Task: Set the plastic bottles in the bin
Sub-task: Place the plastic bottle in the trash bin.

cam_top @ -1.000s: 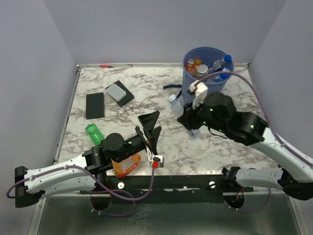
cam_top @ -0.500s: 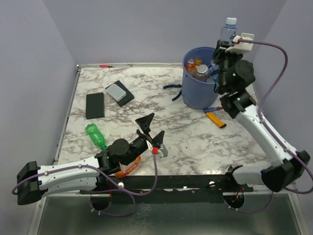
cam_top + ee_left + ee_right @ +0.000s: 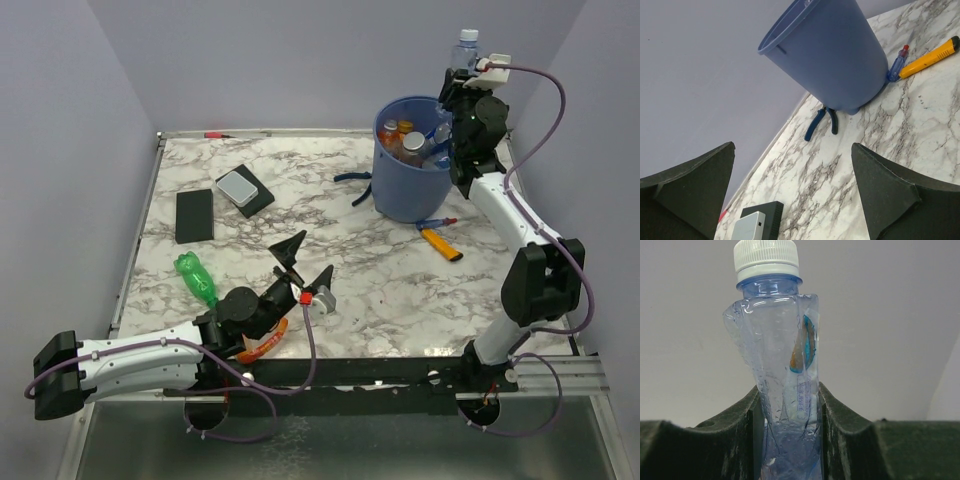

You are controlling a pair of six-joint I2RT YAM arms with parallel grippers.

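The blue bin [image 3: 410, 180] stands at the table's back right and holds several bottles [image 3: 412, 144]. It also shows in the left wrist view [image 3: 827, 55]. My right gripper [image 3: 458, 82] is raised above the bin's right rim, shut on a crushed clear bottle [image 3: 782, 365] with a white cap, held cap up [image 3: 467, 42]. A green bottle [image 3: 196, 278] lies at the front left. An orange-tinted bottle [image 3: 262, 340] lies under my left arm, mostly hidden. My left gripper [image 3: 305, 262] is open and empty, well above the middle of the table.
A flat black slab [image 3: 194, 215] and a black box with a grey top [image 3: 243, 190] lie at the back left. An orange-handled tool [image 3: 441, 243] and a small blue item [image 3: 897, 64] lie right of the bin. Blue-handled pliers [image 3: 821, 121] lie at its left foot.
My right arm has swung from the table beside the bin up over the bin's right rim, carrying the clear bottle. My left gripper has shifted slightly forward and stayed open.
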